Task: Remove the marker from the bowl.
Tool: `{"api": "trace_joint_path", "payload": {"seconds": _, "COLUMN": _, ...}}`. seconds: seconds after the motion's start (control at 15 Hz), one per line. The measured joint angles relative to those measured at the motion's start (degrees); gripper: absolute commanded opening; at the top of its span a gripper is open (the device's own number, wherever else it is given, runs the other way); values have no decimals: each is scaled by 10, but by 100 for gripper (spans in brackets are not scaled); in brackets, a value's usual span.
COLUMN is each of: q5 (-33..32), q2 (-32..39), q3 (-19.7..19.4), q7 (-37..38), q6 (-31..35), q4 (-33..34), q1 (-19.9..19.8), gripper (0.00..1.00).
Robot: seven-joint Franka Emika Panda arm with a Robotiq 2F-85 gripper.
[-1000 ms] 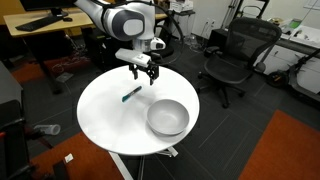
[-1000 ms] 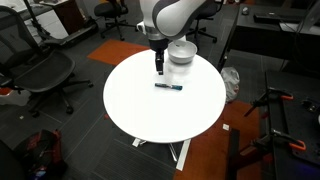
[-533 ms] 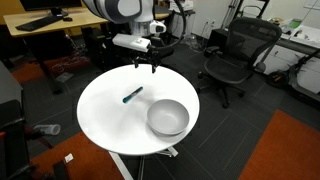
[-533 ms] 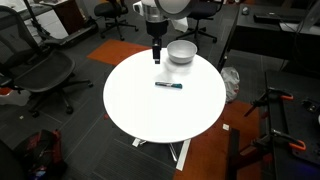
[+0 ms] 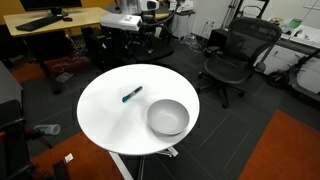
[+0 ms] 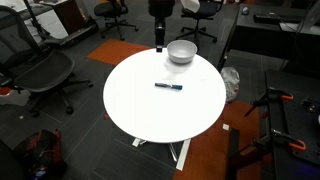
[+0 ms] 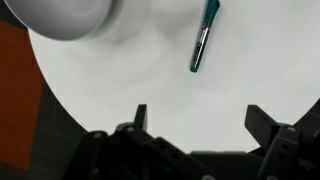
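The gripper [image 7: 200,128] has climbed higher above the table [image 6: 140,110] than half a second ago, its jaws wide apart and empty (marker and bowl have not shifted). The marker [image 7: 203,40] lies flat on the white tabletop, outside the bowl [image 7: 65,15]. In the wrist view its long axis runs almost straight away from the gripper, teal end farther. Left of it, the bowl sits near the table's edge.

place: office-style robotics lab | seating: black mesh swivel chairs [image 5: 232,55] [image 6: 45,70] | furniture: wooden desk [image 5: 62,18] with a keyboard, round white table [image 5: 100,110] | floor: dark carpet [image 5: 230,125] with orange section [image 5: 290,150] | gear: tripod stand [image 6: 272,103]
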Motion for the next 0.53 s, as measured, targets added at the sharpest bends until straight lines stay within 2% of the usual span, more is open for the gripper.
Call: {"api": "trace_joint_path", "payload": {"seconds": 0.53, "q5": 0, "q2": -61, "q3": 0, "q7": -3, "q6": 1, "q4": -43, "q1": 0, "gripper": 100}}
